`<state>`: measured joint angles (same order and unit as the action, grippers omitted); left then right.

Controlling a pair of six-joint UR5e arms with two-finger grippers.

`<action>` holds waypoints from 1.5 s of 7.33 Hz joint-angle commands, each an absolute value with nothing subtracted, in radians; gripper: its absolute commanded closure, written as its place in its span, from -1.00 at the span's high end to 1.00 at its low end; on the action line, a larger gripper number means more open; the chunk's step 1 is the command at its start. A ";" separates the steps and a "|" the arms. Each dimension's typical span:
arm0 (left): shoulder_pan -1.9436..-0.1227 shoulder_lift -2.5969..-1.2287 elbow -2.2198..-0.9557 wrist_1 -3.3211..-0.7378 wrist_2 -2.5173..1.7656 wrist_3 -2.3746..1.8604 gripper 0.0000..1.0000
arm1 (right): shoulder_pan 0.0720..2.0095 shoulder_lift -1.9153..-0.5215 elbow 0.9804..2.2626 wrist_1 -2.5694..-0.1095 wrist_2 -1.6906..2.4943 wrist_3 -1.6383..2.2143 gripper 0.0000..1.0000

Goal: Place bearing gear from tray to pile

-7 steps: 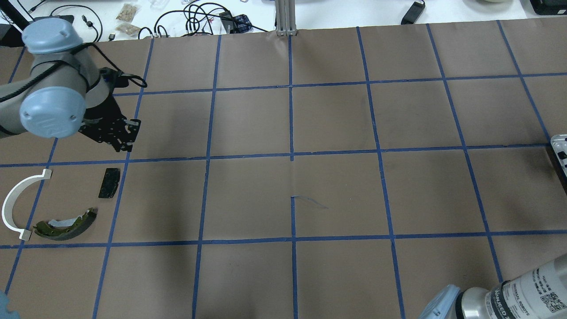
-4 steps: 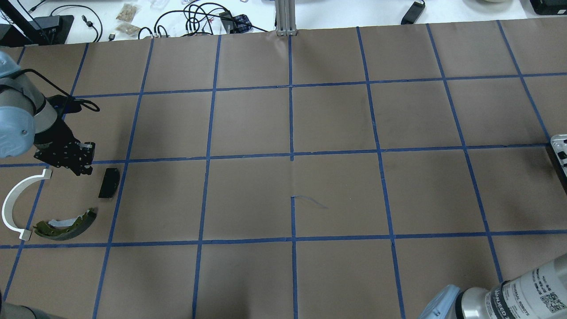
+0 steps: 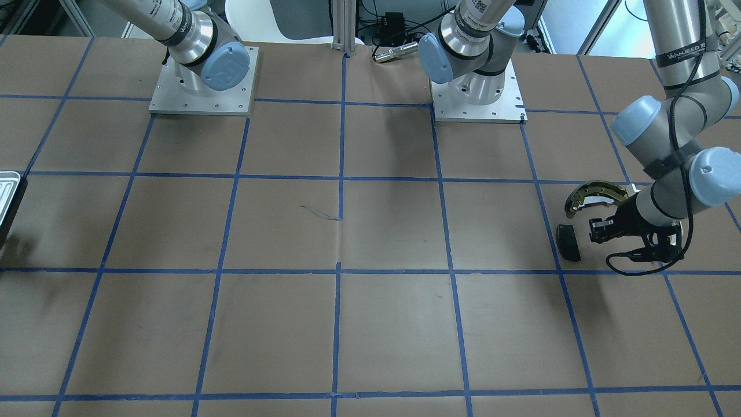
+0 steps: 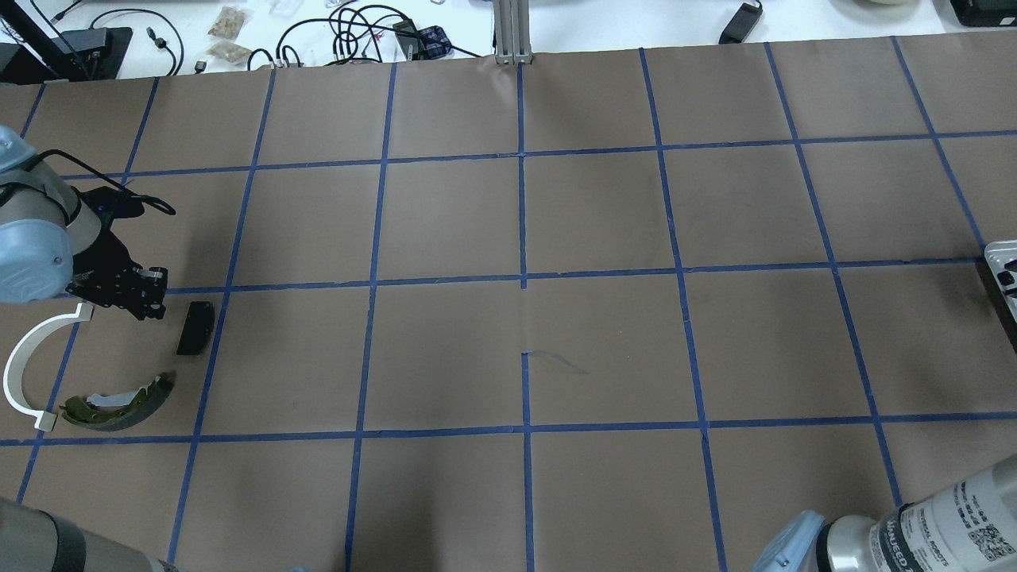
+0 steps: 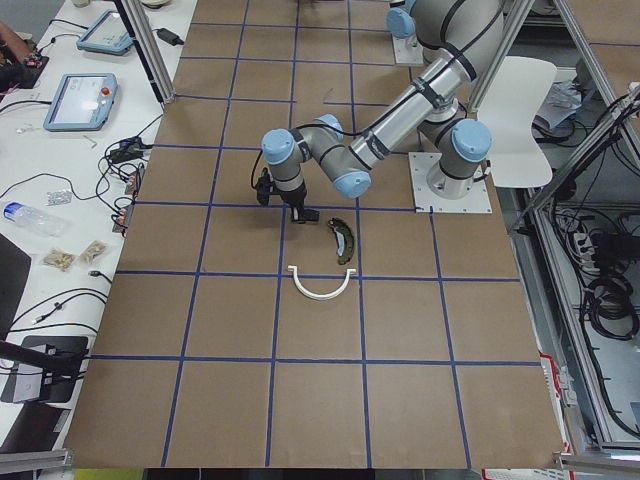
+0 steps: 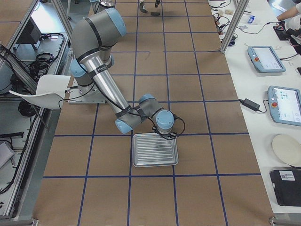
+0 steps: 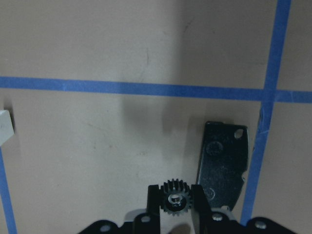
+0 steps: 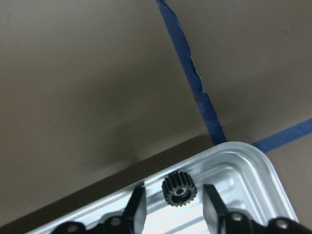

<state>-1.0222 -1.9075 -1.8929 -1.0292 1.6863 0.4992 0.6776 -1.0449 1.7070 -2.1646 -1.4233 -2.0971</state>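
Observation:
My left gripper is shut on a small black bearing gear and holds it low over the paper. It is beside the pile's black pad, between that pad and the white arc strip. The olive-gold brake shoe lies nearer the robot. My right gripper is open over the corner of the silvery ribbed tray. Its fingers stand on either side of a second black gear without touching it.
The tray sits at the table's far right edge, the pile at the far left. Brown paper with a blue tape grid covers the table. Cables and small bags lie beyond the far edge.
My left arm has swung left and toward the robot and come down beside the black pad. The pile parts have not moved.

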 commanded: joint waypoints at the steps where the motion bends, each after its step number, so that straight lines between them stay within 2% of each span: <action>1: -1.005 -1.942 -1.894 -1.002 1.686 0.508 -1.00 | 0.689 -1.054 1.703 -2.161 -1.427 -2.094 -0.57; 2: -0.990 -1.956 -1.896 -0.979 1.687 0.511 -1.00 | 0.690 -1.068 1.703 -2.161 -1.427 -2.092 -0.74; 4: -0.988 -1.968 -1.901 -0.973 1.684 0.514 -1.00 | 0.705 -1.121 1.704 -2.160 -1.419 -2.050 -0.79; 5: -0.986 -1.968 -1.902 -0.973 1.684 0.531 -1.00 | 0.779 -1.199 1.722 -2.158 -1.430 -1.936 -0.83; 6: -0.986 -1.968 -1.901 -0.973 1.686 0.563 -1.00 | 0.851 -1.260 1.786 -2.163 -1.446 -1.781 -0.87; 7: -0.986 -1.968 -1.902 -0.973 1.686 0.561 -0.51 | 0.921 -1.275 1.842 -2.205 -1.440 -1.679 -0.87; 8: -0.979 -1.968 -1.902 -0.976 1.684 0.561 0.49 | 1.012 -1.275 1.856 -2.279 -1.442 -1.590 -0.87; 9: -0.979 -1.965 -1.902 -0.980 1.686 0.561 0.99 | 1.114 -1.276 1.858 -2.283 -1.445 -1.381 -0.87; 11: -0.991 -1.942 -1.898 -1.003 1.687 0.560 1.00 | 1.387 -1.270 1.859 -2.283 -1.478 -0.941 -0.85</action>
<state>-0.9833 -1.9537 -1.9010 -0.9889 1.6867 0.5603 1.2179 -1.2732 1.8569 -2.2765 -1.4543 -1.2217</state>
